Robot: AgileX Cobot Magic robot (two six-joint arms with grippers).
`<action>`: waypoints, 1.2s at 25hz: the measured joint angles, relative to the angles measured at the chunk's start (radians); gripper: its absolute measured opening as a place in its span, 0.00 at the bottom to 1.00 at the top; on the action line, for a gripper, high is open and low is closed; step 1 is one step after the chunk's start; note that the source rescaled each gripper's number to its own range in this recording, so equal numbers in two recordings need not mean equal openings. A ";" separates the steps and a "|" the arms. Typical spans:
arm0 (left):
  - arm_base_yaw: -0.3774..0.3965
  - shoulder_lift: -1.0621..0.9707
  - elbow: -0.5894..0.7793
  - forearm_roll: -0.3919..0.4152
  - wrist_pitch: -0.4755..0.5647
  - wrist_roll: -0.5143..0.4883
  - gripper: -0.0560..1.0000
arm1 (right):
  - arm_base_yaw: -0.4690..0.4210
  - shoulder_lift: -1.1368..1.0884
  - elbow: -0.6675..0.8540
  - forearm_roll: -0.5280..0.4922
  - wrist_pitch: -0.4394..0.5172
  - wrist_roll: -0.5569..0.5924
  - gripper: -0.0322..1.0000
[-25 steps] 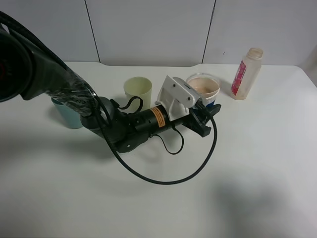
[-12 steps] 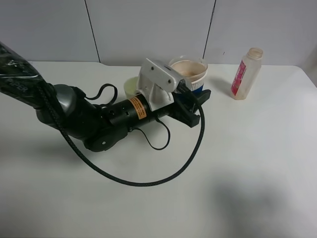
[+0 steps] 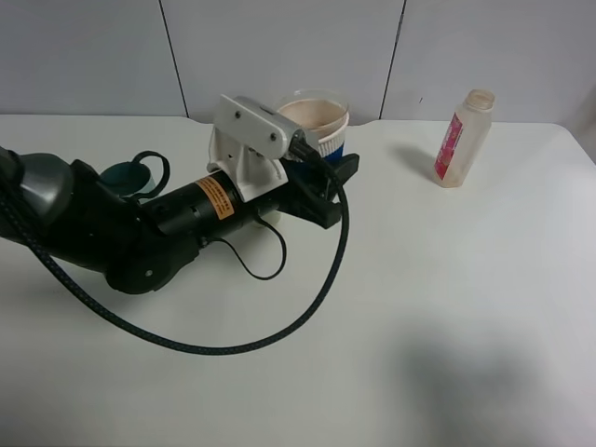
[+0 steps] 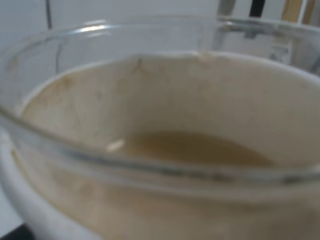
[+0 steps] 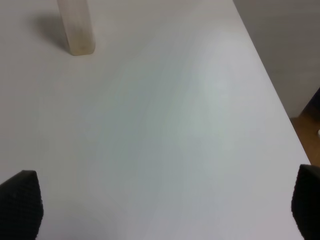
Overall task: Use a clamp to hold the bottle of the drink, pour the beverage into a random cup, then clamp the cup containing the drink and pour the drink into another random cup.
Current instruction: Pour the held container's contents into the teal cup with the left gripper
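Left gripper (image 3: 333, 160): fingers closed on the blue-sleeved cup (image 3: 317, 126), gripping it at the sleeve.
Blue-sleeved cup, location: carried at the end of the left arm, over the rear of the counter (image 3: 447, 307), left of the bottle (image 3: 463, 140) and well apart from it.
Blue-sleeved cup, appearance: short, with a clear rim, a white band below the rim and a blue ribbed sleeve below the band.
Blue-sleeved cup, left wrist view: the cup (image 4: 150, 90) fills the frame, and a thin pale film coats its inner wall.
Beverage (image 4: 200, 147): opaque light brown liquid, pooled shallow at the bottom of the cup.
Bottle: translucent and squarish, with a wide round neck and a pink-red label; it stands upright on the counter at the right rear.
Teal tumbler (image 3: 119, 175): only its dark green inside shows; the left arm hides the rest.
Right gripper (image 5: 162, 210): fingers wide apart, with only bare counter between them; the bottle (image 5: 75, 27) stands well ahead of it.
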 joint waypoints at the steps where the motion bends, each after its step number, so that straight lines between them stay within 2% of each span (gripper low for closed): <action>1: 0.010 -0.017 0.017 -0.003 0.000 0.010 0.06 | 0.000 0.000 0.000 0.000 0.000 0.000 1.00; 5: 0.038 -0.059 0.052 -0.004 0.003 0.018 0.06 | 0.000 0.000 0.000 0.000 0.000 0.000 1.00; 8: 0.107 -0.127 0.084 -0.003 0.035 0.021 0.06 | 0.000 0.000 0.000 0.000 0.000 0.000 1.00; 9: 0.156 -0.169 0.094 0.005 0.068 0.021 0.06 | 0.000 0.000 0.000 0.000 0.000 0.000 1.00; 12: 0.203 -0.199 0.097 0.030 0.098 0.021 0.06 | 0.000 0.000 0.000 0.000 0.000 0.000 1.00; 17: 0.313 -0.250 0.097 0.121 0.127 0.021 0.06 | 0.000 0.000 0.000 0.000 0.000 0.000 1.00; 19: 0.451 -0.272 0.097 0.224 0.158 0.021 0.06 | 0.000 0.000 0.000 0.000 0.000 0.000 1.00; 22: 0.530 -0.272 0.097 0.267 0.170 0.004 0.06 | 0.000 0.000 0.000 0.000 0.000 0.000 1.00; 24: 0.602 -0.272 0.097 0.324 0.173 -0.011 0.06 | 0.000 0.000 0.000 0.000 0.000 0.000 1.00; 30: 0.726 -0.272 0.097 0.435 0.174 -0.017 0.06 | 0.000 0.000 0.000 0.000 0.000 0.000 1.00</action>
